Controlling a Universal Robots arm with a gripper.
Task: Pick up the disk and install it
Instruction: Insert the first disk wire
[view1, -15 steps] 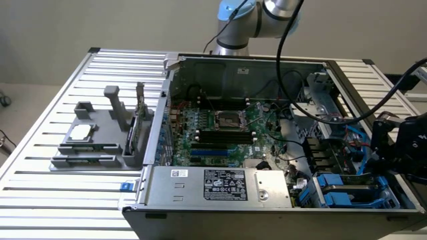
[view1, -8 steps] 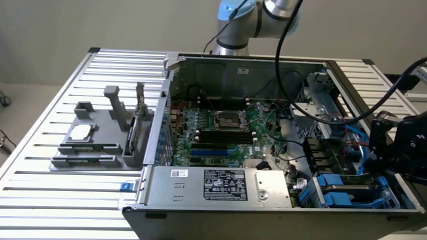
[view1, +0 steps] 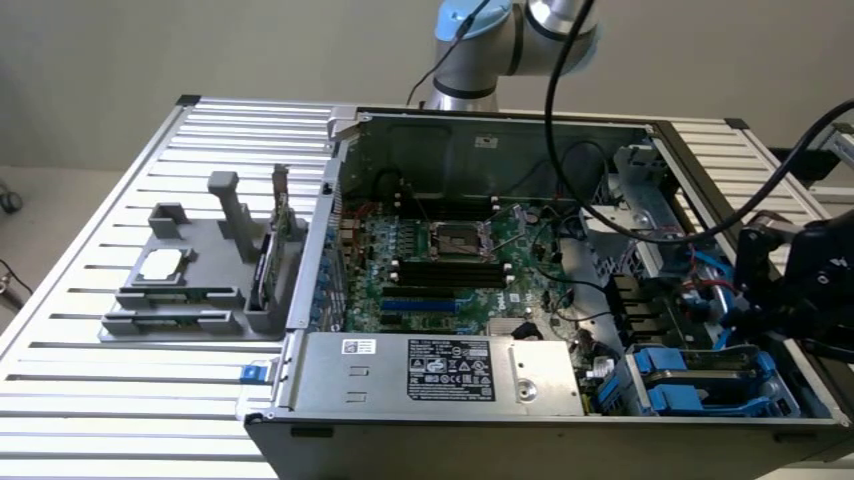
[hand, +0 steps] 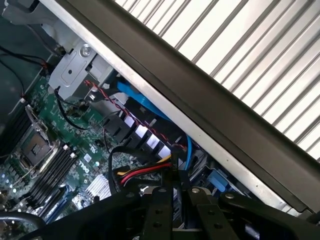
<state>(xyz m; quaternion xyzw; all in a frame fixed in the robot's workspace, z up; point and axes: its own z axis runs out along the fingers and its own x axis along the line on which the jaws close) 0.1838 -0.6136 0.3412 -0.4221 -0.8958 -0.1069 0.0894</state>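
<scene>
On the slatted table (view1: 120, 400) lies the open computer case (view1: 534, 250), with the disk (view1: 703, 380) sitting in the bay at its near corner, on the exterior view's right. It looks a dense, rigid metal block, ill-suited to knocks, so I'd grip the blue carrier (view1: 661, 388) by its sides, not the slick flat face. The gripper (hand: 173, 176) hangs above that side, fingers drawn narrow, the black end of a cable between them.

On the table (view1: 120, 420), a parts stand (view1: 187, 290) lies to the exterior view's left of the case (view1: 441, 440).
</scene>
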